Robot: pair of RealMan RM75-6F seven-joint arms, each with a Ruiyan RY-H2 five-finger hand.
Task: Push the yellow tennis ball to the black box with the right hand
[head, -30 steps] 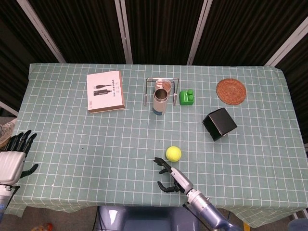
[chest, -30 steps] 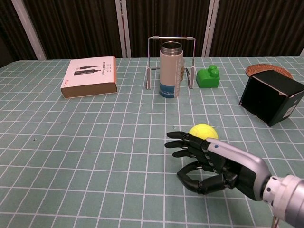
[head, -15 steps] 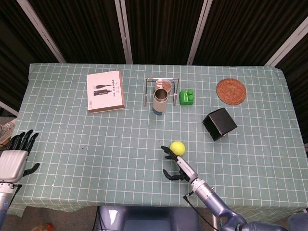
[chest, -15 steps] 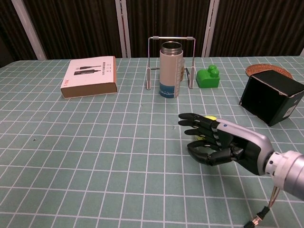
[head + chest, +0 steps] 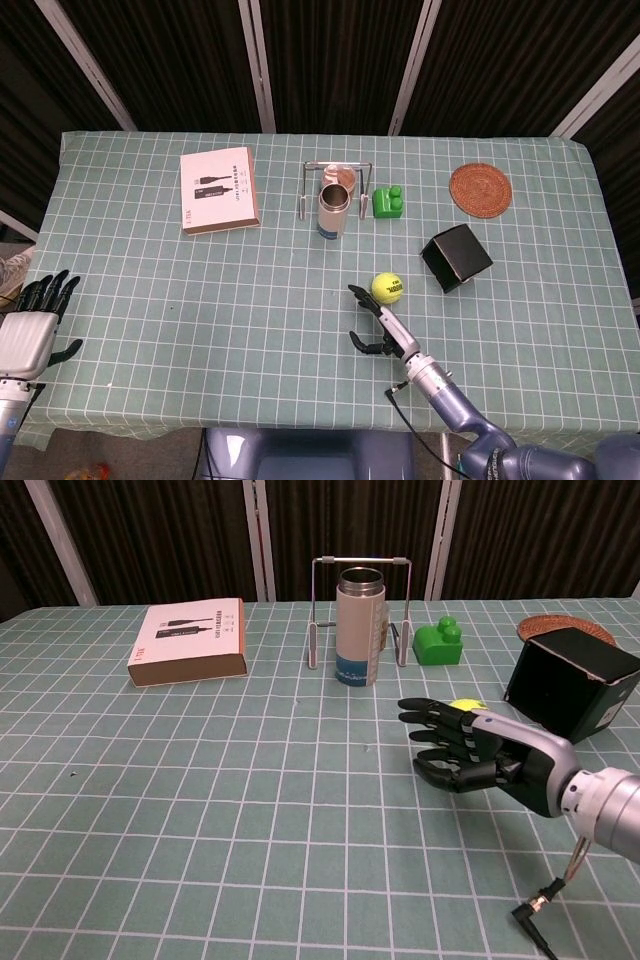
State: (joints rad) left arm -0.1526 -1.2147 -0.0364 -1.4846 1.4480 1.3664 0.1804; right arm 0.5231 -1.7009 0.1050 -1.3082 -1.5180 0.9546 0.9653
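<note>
Yellow tennis ball (image 5: 387, 288) sits on the green checked table (image 5: 200, 290), a short way left of the black box (image 5: 456, 257) and apart from it. Right hand (image 5: 380, 325) lies close to the ball, fingers (image 5: 432, 727) spread and grasping nothing, their tips at the ball's near side. Left hand (image 5: 35, 325) hovers at the table's left edge, fingers released.

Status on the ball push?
Right hand open at near side of tennis ball. Ball short of black box, path unobstructed. Left hand open at table edge.
</note>
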